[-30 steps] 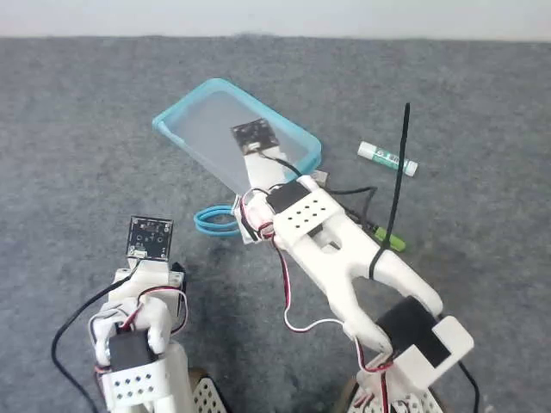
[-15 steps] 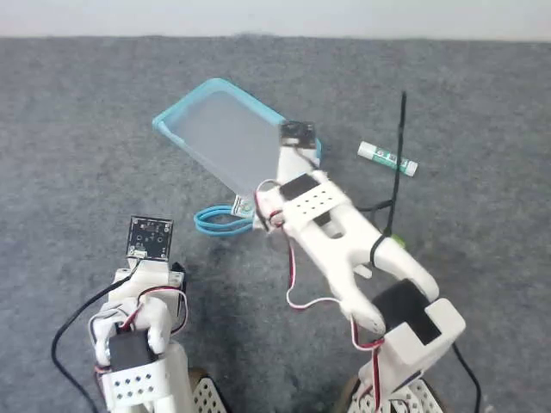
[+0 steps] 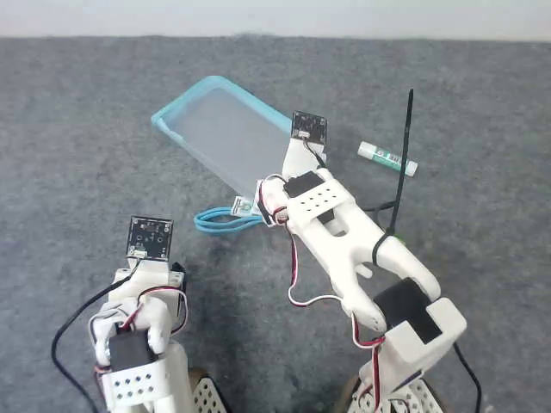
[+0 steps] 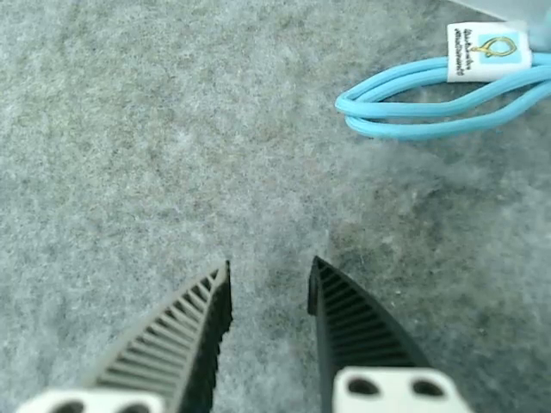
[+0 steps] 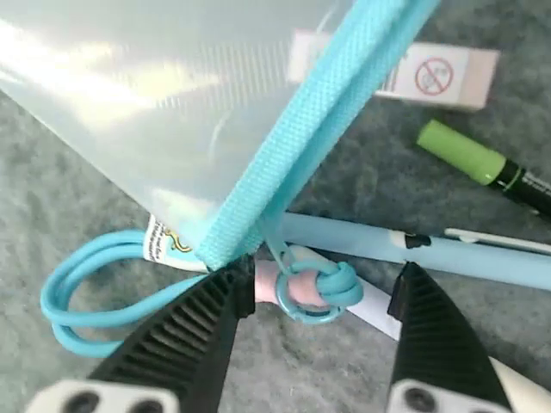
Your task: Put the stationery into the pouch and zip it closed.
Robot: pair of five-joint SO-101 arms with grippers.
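1. Locate the pouch (image 3: 225, 129). It is translucent with a teal border and lies on the grey table (image 3: 77, 129), on the far side of both arms in the high view.
2. Check the right gripper (image 5: 327, 271). Its jaws are spread, and the zipper pull (image 5: 312, 290), a teal cord knotted through a ring, lies between them. They pinch nothing. One jaw tip sits just beside the pouch corner; you cannot tell whether it touches.
3. Note the teal zipper band (image 5: 327, 112) running from that corner along the pouch edge. You cannot tell whether the zip is open or closed.
4. Identify the stationery on the table outside the pouch:
   - a light-blue pen (image 5: 387, 245), directly beyond the zipper pull;
   - a green marker (image 5: 469, 153), beyond the pen;
   - a white eraser (image 5: 430, 73), partly overlapped by the pouch edge;
   - a glue stick (image 3: 387, 158), well apart from the pouch, to the right of it in the high view.
5. Note the blue wrist loop (image 3: 222, 222) trailing from the pouch corner onto the table, with a small label tag (image 4: 486, 52) at its root.
6. Check the left gripper (image 4: 271, 267). Its jaws are spread over bare table and hold nothing. The wrist loop lies near, ahead of the jaws and apart from them.
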